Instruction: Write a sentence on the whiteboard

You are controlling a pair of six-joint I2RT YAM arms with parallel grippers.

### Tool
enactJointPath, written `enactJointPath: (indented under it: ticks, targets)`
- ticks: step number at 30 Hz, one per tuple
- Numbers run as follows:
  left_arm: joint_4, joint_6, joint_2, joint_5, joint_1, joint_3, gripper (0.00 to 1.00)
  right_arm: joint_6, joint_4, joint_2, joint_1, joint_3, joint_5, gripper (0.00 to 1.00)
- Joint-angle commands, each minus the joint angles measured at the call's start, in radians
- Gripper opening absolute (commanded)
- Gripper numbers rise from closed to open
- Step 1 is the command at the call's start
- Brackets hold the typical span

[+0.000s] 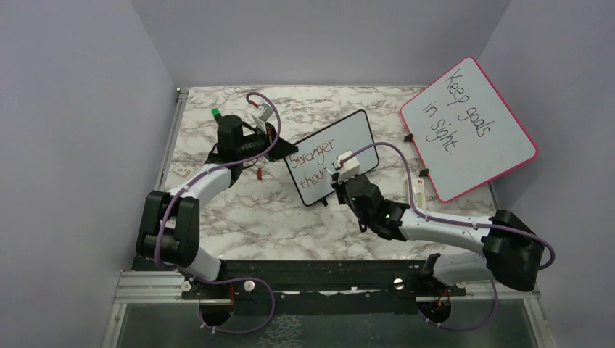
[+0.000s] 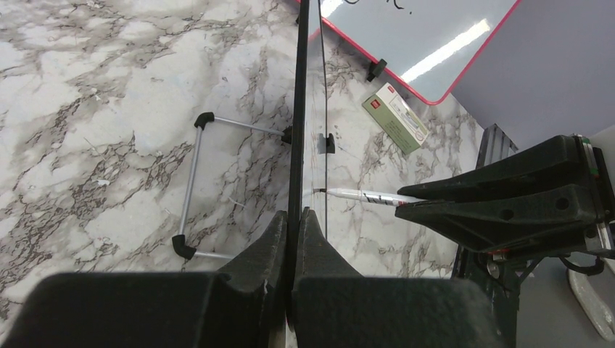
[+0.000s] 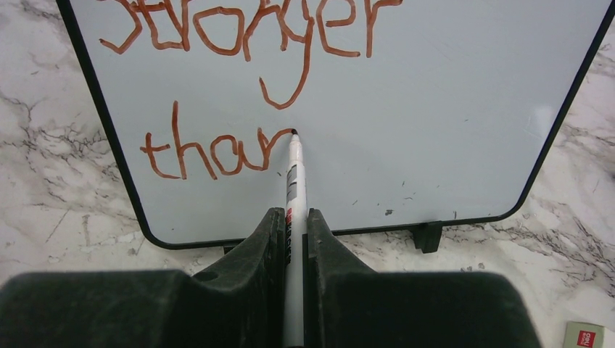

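Note:
The whiteboard stands propped on the marble table, black-framed, facing the right arm. It bears the sentence in reddish-brown: "Stronger" above, "thar" below. My left gripper is shut on the board's left edge; in the left wrist view its jaws pinch the edge-on frame. My right gripper is shut on a white marker, whose tip touches the board at the end of "thar". The marker also shows in the left wrist view.
A larger pink-framed board with black "Keep goals in sight" leans at the back right. A small green-and-white box lies in front of it. A small red item lies by the left gripper. The whiteboard's wire stand juts out behind it.

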Motion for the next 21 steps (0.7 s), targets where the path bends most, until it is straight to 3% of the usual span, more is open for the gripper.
enactJointPath:
  ticks: [1, 21]
  targets:
    - [-0.118, 0.053, 0.039, -0.062, -0.008, -0.007, 0.0, 0.027, -0.051, -0.017, -0.017, 0.003, 0.006, 0.01]
    - [-0.128, 0.059, 0.041, -0.066, -0.008, -0.005, 0.0, 0.066, -0.159, -0.027, -0.017, -0.011, -0.059, 0.01]
